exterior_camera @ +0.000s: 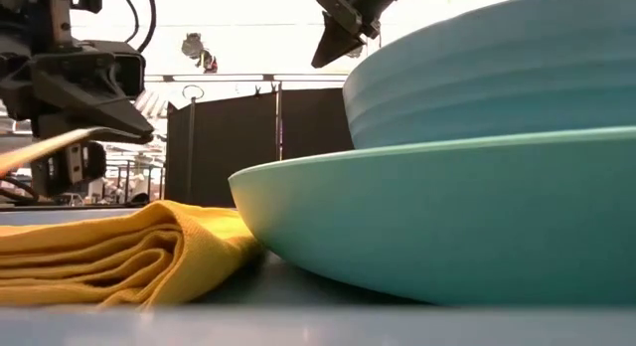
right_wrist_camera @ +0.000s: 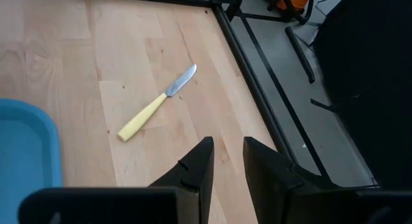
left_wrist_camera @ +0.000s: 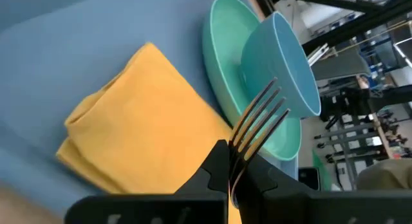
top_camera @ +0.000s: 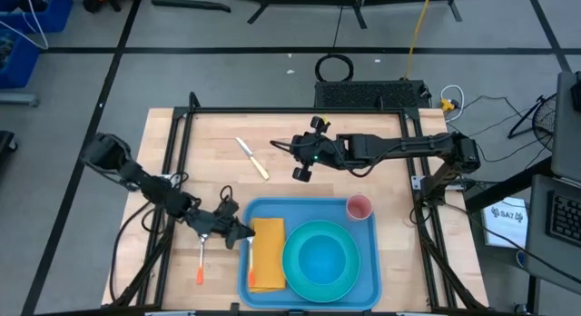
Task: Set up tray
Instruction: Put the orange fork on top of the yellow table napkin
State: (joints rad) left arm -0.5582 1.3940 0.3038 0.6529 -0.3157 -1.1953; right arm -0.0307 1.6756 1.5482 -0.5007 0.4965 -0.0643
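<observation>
The blue tray (top_camera: 363, 280) lies at the table's near edge. It holds a folded yellow napkin (top_camera: 267, 254), a turquoise plate (top_camera: 320, 259) with a bowl (left_wrist_camera: 283, 63) on it, and a pink cup (top_camera: 359, 207). My left gripper (top_camera: 241, 231) is over the tray's left edge beside the napkin, shut on a fork (left_wrist_camera: 261, 111). My right gripper (top_camera: 304, 163) hangs open and empty above the bare wood behind the tray. A yellow-handled knife (right_wrist_camera: 158, 105) lies flat on the table ahead of its fingers. My left gripper pinches the fork between its two fingers at the neck (left_wrist_camera: 236, 150), just behind the tines. The tines (left_wrist_camera: 267, 102) stick out past the fingertips by the napkin's left edge. Its orange-ended metal handle (exterior_camera: 35, 152) juts out behind the fingers, clear of the napkin.
A utensil with an orange handle end (top_camera: 200, 261) lies on the wood left of the tray. A black frame rail (right_wrist_camera: 257, 102) runs along the table's far and side edges. Bare wood lies between the knife and the tray.
</observation>
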